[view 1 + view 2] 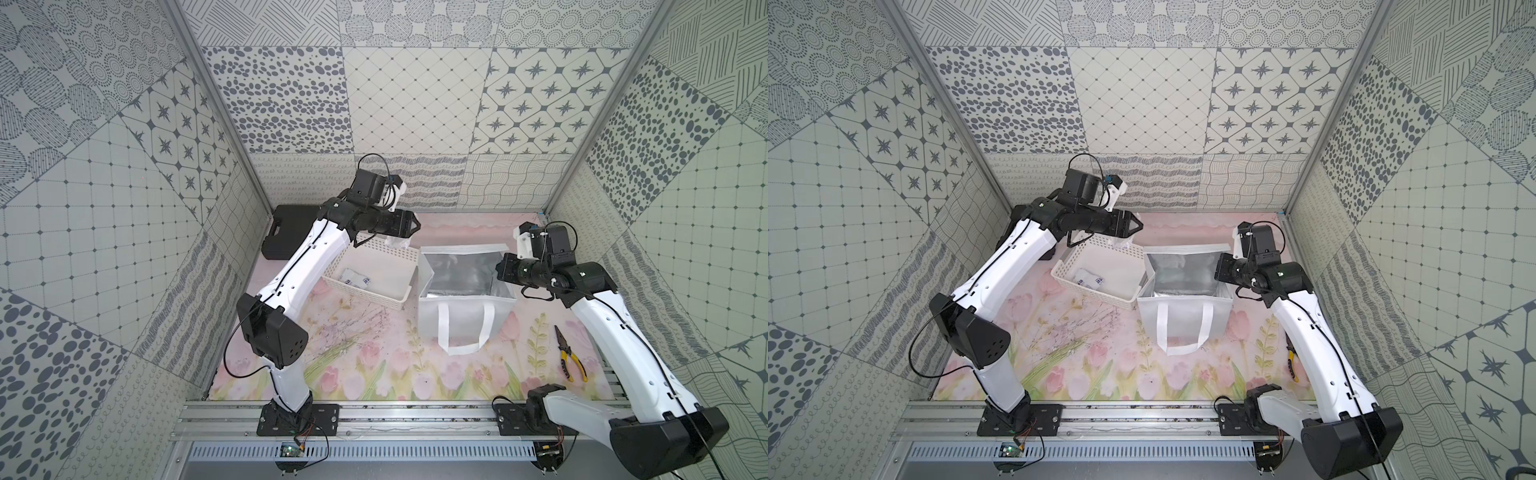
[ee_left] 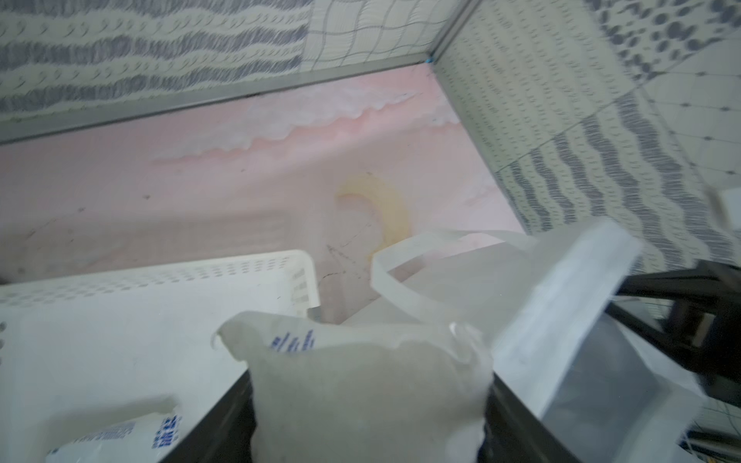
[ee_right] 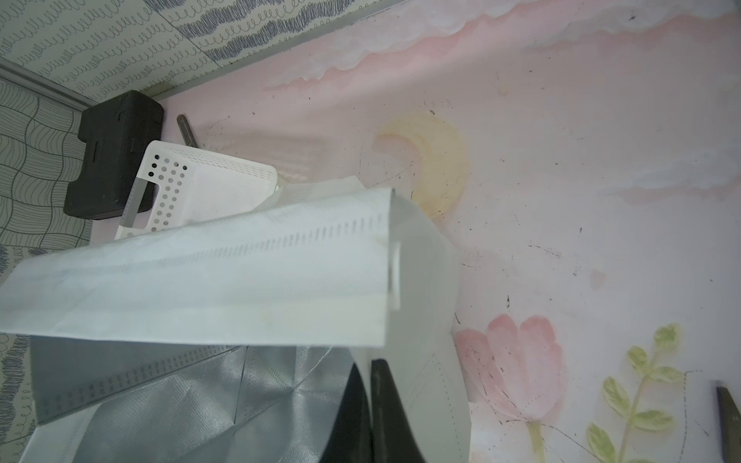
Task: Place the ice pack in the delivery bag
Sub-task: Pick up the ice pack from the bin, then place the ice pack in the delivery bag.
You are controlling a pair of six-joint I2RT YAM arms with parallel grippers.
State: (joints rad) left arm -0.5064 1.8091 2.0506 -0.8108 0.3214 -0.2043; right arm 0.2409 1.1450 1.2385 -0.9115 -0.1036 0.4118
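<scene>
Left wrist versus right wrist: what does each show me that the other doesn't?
Left wrist only: the ice pack clamped in the left gripper, and a second pack lying in the basket. Right wrist only: the black case, and the right gripper pinching the delivery bag wall, up close. Both: the basket and the delivery bag.

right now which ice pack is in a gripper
The ice pack pinched aloft in the left gripper; a loose pack lies inside the basket.
</scene>
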